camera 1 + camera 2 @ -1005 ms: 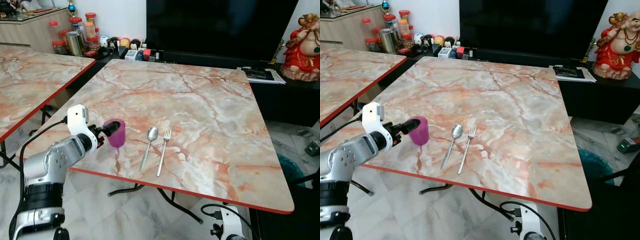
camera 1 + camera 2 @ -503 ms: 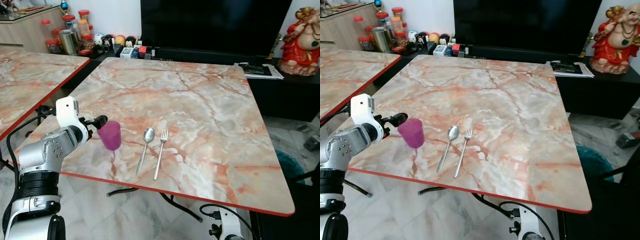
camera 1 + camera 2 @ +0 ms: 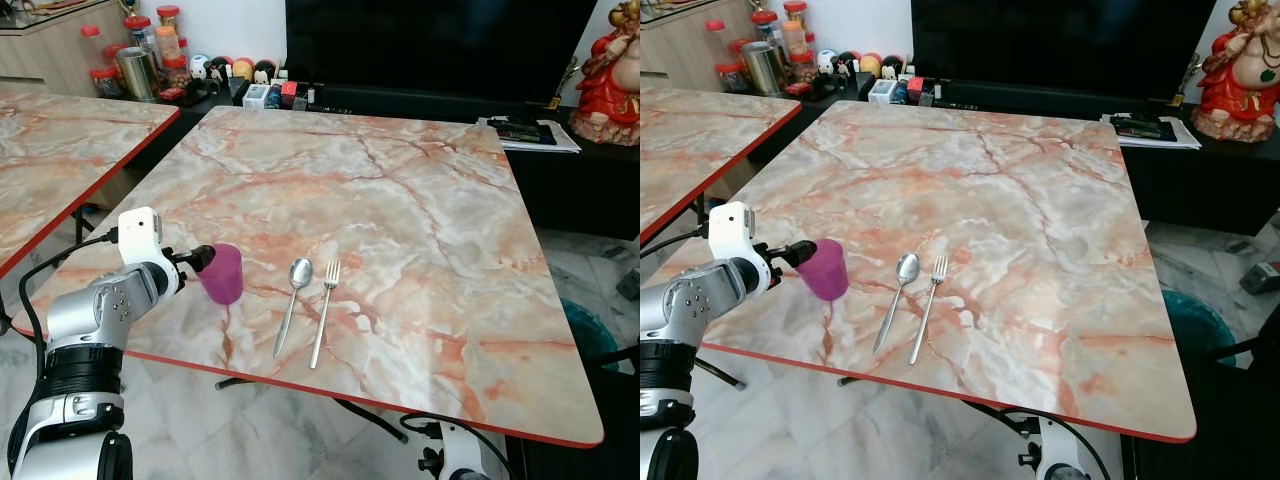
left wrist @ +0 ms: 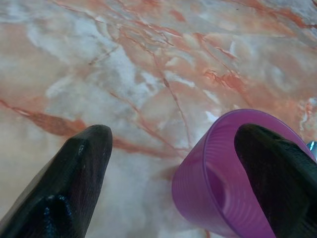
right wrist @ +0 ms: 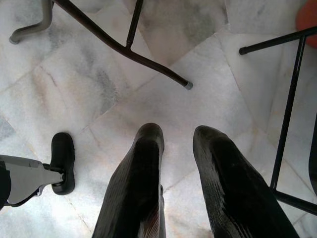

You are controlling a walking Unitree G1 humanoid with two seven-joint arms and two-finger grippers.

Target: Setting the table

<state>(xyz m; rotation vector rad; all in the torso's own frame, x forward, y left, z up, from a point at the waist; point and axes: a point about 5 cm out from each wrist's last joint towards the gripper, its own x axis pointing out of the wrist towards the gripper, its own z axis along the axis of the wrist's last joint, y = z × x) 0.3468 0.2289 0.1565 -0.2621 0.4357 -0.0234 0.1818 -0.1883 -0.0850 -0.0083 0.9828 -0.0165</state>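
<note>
Left tool (image 4: pixel 173 163) gapes wide, one finger inside the purple cup (image 3: pixel 222 272) on the table (image 3: pixel 420 200).

We stand before a marble-patterned table (image 3: pixel 400 200) edged in red, with a second like it (image 3: pixel 60 140) to our left. Behind, a dark television (image 3: pixel 440 45) sits on a low black cabinet (image 3: pixel 560 180), beside jars (image 3: pixel 130 60) and a red figurine (image 3: pixel 612 70). Pale marble tiles (image 5: pixel 124 94) cover the floor.
</note>
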